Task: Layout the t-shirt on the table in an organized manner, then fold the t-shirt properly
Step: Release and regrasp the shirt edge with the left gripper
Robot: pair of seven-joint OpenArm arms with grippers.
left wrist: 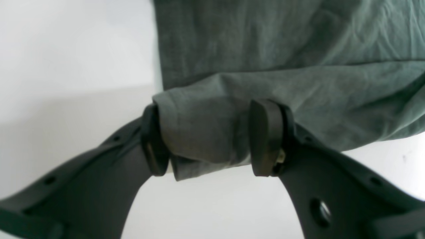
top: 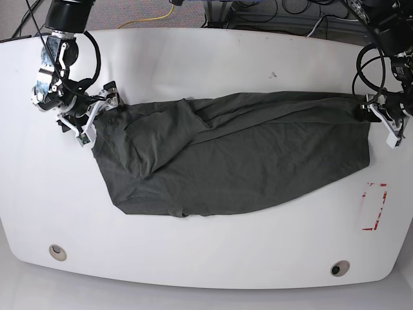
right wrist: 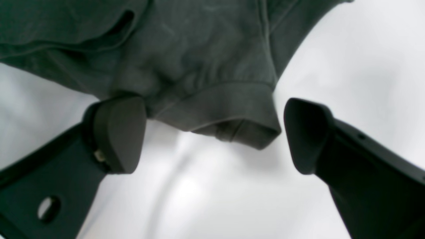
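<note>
The t-shirt lies on the desk, long axis left-right. Left hand is half open around a rolled corner, not pinching it. Right hand spread wide around a sleeve hem, holding nothing.

The left gripper sits raised at the far end of its reach, its pads half open around a bunched fold. The right gripper is raised too, jaws spread wide, gripping nothing.
</note>
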